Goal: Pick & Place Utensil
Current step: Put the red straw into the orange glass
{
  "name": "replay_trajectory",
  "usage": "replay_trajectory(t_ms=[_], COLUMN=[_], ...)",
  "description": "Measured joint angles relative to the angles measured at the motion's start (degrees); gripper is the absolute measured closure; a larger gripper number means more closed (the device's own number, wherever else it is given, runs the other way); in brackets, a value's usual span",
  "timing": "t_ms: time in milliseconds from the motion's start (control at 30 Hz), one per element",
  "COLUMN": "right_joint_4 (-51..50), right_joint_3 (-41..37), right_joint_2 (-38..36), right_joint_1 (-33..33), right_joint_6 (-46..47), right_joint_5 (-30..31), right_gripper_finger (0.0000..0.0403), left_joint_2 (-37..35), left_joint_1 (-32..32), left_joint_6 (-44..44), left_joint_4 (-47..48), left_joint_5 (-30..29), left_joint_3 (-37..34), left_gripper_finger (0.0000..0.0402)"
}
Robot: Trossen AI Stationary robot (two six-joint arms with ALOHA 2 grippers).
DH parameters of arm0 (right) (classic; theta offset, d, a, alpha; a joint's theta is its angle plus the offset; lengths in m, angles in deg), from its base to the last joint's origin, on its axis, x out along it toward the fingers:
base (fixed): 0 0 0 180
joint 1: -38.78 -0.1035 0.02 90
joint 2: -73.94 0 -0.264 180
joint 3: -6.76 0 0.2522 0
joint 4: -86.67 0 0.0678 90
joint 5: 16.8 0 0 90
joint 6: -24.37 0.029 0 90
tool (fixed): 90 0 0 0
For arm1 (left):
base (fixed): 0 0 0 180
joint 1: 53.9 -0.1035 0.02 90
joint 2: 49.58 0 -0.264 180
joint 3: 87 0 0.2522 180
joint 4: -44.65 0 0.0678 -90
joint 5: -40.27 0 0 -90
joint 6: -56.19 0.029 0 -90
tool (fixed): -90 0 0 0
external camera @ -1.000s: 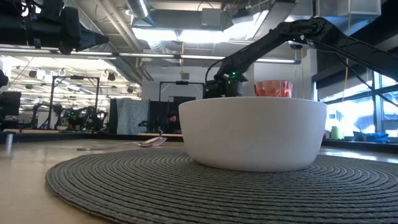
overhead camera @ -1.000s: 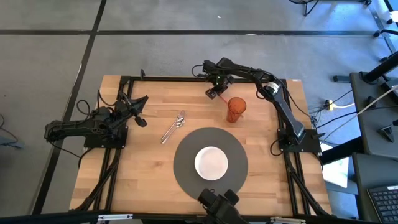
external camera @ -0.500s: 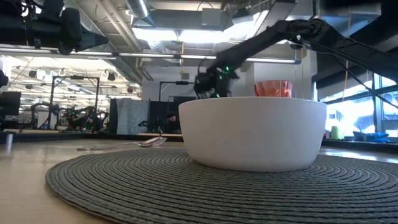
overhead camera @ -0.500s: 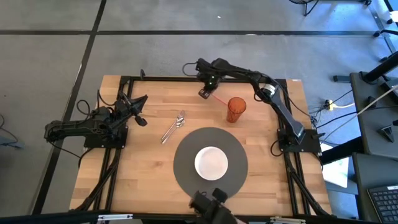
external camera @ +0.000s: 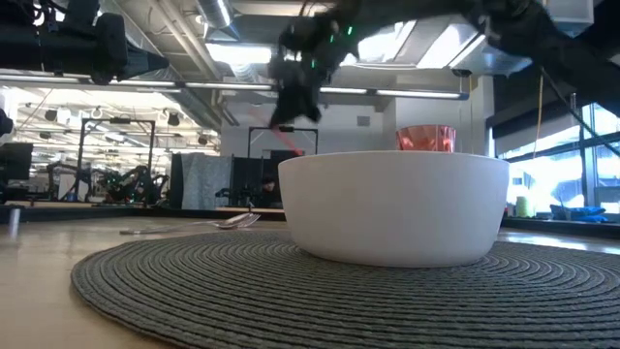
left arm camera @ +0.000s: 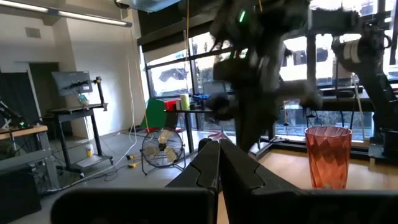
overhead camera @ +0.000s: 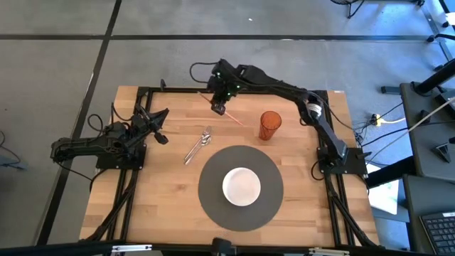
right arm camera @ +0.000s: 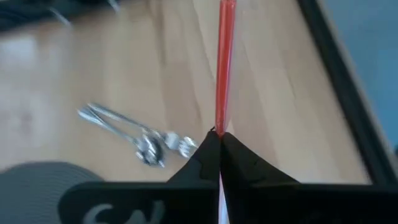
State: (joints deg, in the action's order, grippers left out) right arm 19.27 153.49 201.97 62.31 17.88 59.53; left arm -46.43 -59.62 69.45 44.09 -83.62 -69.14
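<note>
My right gripper (overhead camera: 219,107) hangs over the far middle of the table, shut on a thin red straw (overhead camera: 232,118). The straw also shows in the right wrist view (right arm camera: 222,68). An orange-red tumbler (overhead camera: 269,126) stands to the gripper's right. Two metal utensils (overhead camera: 199,144) lie flat on the wood, nearer than the gripper. A white bowl (overhead camera: 242,185) sits on a round grey mat (overhead camera: 210,178). My left gripper (overhead camera: 161,126) rests shut at the table's left, holding nothing. My right gripper pinches the red straw (right arm camera: 219,127) between its two fingertips. The fingers slant down from the far right. The straw lies crosswise to the fingers, sticking out on both sides of the fingertips, and is lifted clear of the table and the tumbler.
A black frame (overhead camera: 178,90) runs along the table's edges. Bare wood lies between the left arm and the mat. The left wrist view shows the tumbler (left arm camera: 326,155) and my right arm (left arm camera: 261,56) across the table.
My right gripper has risen and swung toward the table's left edge, away from the tumbler, turning as it went. The red straw has gone with it and now hangs clear of the tumbler.
</note>
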Motion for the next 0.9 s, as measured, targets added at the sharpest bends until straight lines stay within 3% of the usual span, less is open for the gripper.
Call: replay_trajectory(t_ms=[500, 600, 733, 900], right_joint_4=[-3.1, -3.7, 0.4, 15.0], right_joint_3=[0.0, -0.7, -8.8, -28.6], right_joint_2=[-24.9, -30.0, -38.5, -52.5], right_joint_1=[-7.1, -9.9, -13.6, -15.3], right_joint_6=[-0.9, -1.0, -1.1, -0.2], right_joint_5=[1.3, 3.8, 6.7, 9.1], right_gripper_finger=[0.0403, 0.0403, 0.0403, 0.0403], left_joint_2=[0.0, 0.0, 0.0, 0.0], left_joint_1=[0.0, 0.0, 0.0, 0.0], left_joint_6=[0.2, 0.1, 0.1, -0.4], left_joint_4=[0.0, 0.0, 0.0, 0.0], left_joint_5=[0.0, 0.0, 0.0, 0.0], left_joint_3=[0.0, 0.0, 0.0, 0.0], left_gripper_finger=[0.0398, 0.0399, 0.0396, 0.0399])
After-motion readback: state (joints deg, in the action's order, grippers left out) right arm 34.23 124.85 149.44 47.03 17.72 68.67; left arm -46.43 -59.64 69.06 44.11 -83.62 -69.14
